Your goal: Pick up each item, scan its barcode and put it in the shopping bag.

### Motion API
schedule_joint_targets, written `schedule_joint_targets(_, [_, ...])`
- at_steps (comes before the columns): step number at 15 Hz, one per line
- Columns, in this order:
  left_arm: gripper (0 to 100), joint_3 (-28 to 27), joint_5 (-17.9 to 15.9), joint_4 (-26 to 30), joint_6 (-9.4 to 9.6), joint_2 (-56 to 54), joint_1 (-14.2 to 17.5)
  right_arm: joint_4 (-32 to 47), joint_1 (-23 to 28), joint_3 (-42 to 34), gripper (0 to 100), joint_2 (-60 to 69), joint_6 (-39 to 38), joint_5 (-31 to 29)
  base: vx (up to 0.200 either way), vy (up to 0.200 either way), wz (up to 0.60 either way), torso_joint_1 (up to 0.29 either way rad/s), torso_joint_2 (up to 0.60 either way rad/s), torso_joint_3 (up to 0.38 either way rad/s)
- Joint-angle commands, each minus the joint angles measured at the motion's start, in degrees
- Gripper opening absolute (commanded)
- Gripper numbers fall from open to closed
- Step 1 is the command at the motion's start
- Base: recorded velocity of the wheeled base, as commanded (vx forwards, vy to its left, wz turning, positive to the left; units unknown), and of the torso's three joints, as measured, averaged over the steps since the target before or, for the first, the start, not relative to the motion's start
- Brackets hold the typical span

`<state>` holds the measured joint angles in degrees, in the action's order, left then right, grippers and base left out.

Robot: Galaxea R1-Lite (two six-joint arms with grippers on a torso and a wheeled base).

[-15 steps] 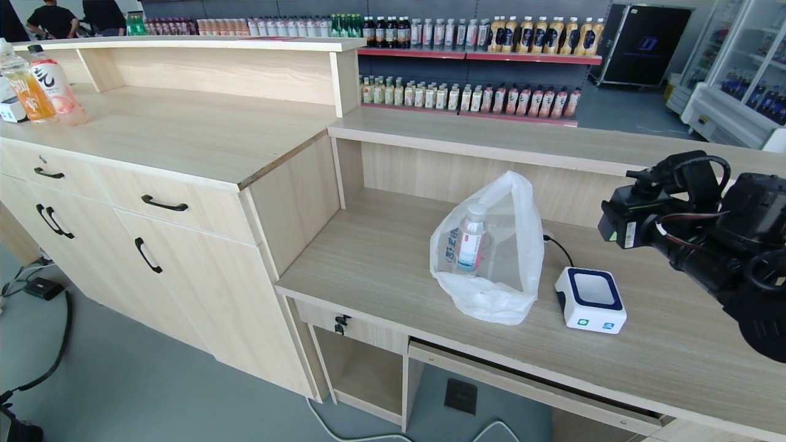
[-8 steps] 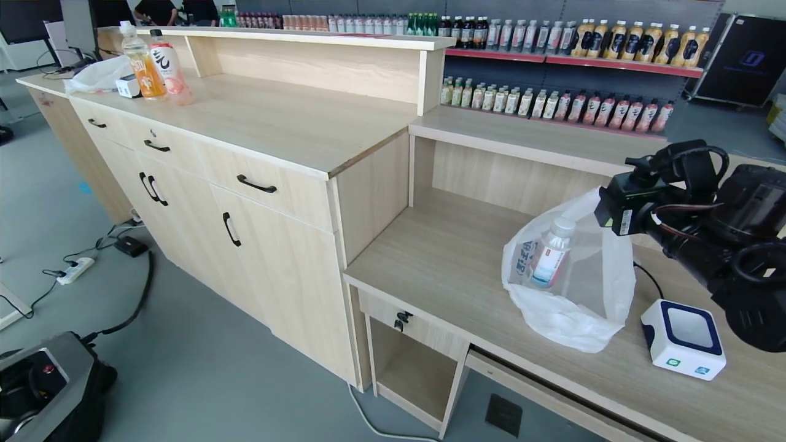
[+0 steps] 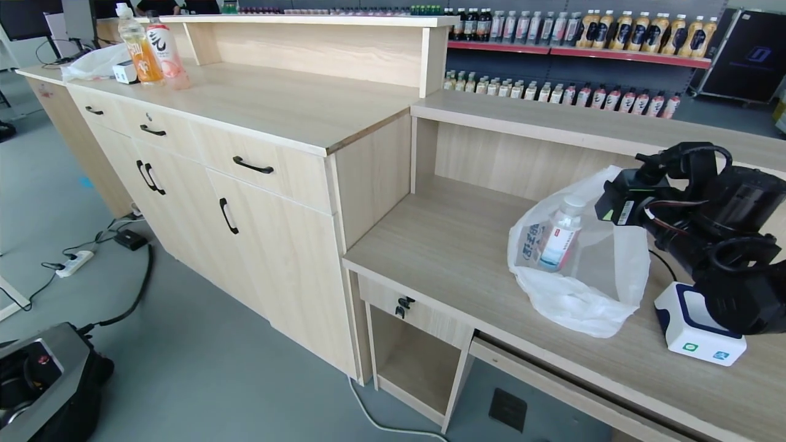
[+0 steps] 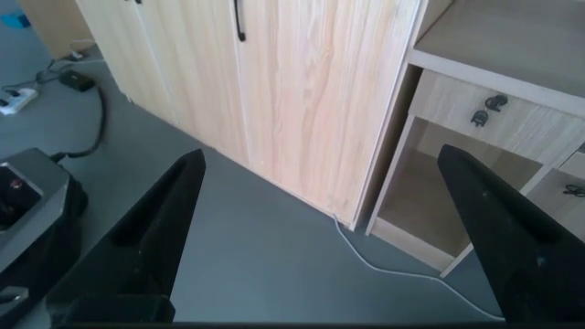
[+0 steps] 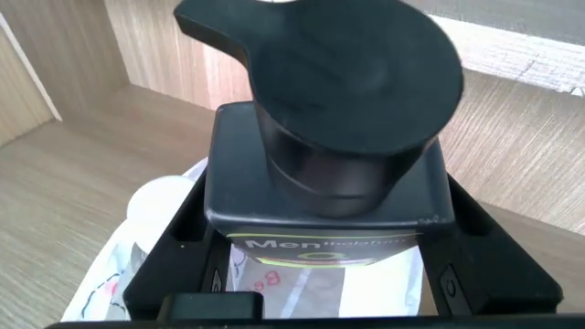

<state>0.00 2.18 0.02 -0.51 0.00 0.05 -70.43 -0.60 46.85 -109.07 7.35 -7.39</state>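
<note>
A white translucent shopping bag (image 3: 580, 276) stands open on the lower desk (image 3: 454, 245) with a clear water bottle (image 3: 559, 236) inside. My right gripper (image 3: 616, 202) hangs at the bag's upper right edge, shut on a dark container with a black cap (image 5: 329, 183) and a barcode label (image 3: 626, 212). In the right wrist view the bag (image 5: 119, 274) and the bottle's white cap (image 5: 155, 206) lie beneath that container. The white scanner (image 3: 700, 334) sits right of the bag. My left gripper (image 4: 320, 238) is open and empty, high over the grey floor facing the cabinet.
Two drink bottles (image 3: 150, 46), a small white box (image 3: 126, 72) and another white bag (image 3: 92, 61) stand on the higher counter (image 3: 276, 104) at far left. Cabinet doors and a drawer (image 3: 405, 307) face me. Cables (image 3: 80, 264) lie on the floor.
The head camera has swung left, shifting the whole scene right. Relative to the bag, my right gripper with the dark container has moved from beside the scanner to the bag's top edge.
</note>
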Motion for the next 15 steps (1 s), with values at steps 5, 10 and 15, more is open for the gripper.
schedule_joint_targets(5, [100, 0.0, 0.02, -0.02, -0.02, 0.0, 0.04, -0.15, 0.6, 1.76, 0, -4.22, -1.2, 2.82, 0.0, 0.0, 0.0, -0.014, 0.03, 0.019])
schedule_joint_targets(10, [100, 0.0, 0.02, -0.02, -0.02, 0.0, 0.04, -1.47, 1.04, 1.84, 0, -8.79, -0.93, 2.91, 0.0, 0.0, 0.0, 0.0, 0.0, 0.0])
schedule_joint_targets(15, [100, 0.0, 0.02, -0.02, -0.02, 0.0, 0.04, -1.56, 1.04, 2.72, 0, -11.43, -1.02, 4.05, 0.0, 0.0, 0.0, 0.0, 0.0, 0.0])
